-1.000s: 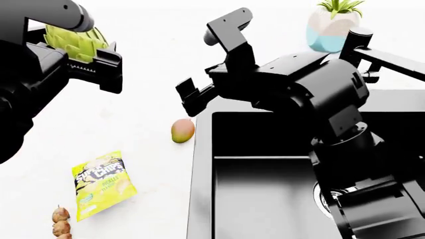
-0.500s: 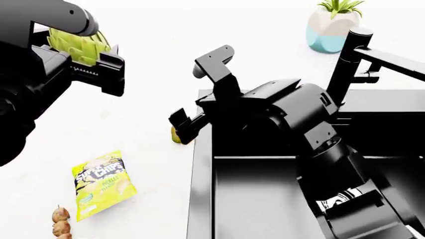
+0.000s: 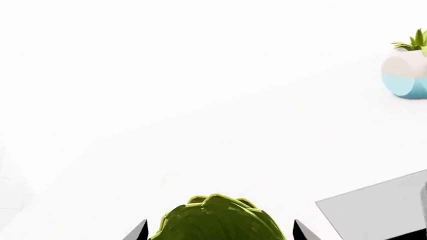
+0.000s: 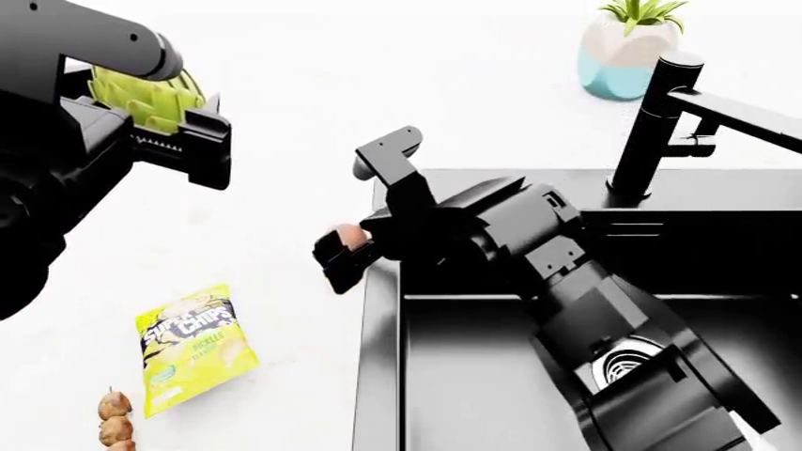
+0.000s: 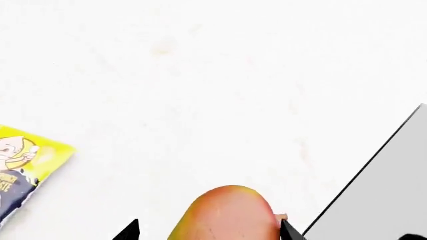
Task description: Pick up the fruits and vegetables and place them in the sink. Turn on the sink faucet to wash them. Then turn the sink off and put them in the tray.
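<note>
Landmark: the sink [image 4: 376, 376], black basin with its rim edge running along the white counter [image 4: 276, 235].
Left gripper [image 4: 169, 132]: holding the artichoke [image 4: 145, 94] clamped between its jaws, lifted over the counter well to the left of the sink; it is being kept aloft, likely so it can be carried across to the basin.
Artichoke, wrist view: its scaly green top [image 3: 217, 220] is sitting squarely between the two finger tips, so the grip looks centred.
Right gripper [image 4: 355, 246]: reaching out over the sink's left rim, jaws set apart to either side of the mango [image 4: 353, 235].
Mango: lying on the counter just beside the sink's left rim; in the right wrist view it [image 5: 227, 215] is filling the gap between the fingers.
Grip on mango: probably not yet closed, though the pads are largely hidden, so contact is uncertain.
Faucet [image 4: 652, 122]: standing behind the sink, untouched.
Chips bag [image 4: 194, 348]: lying left of the sink, clear of both arms.
</note>
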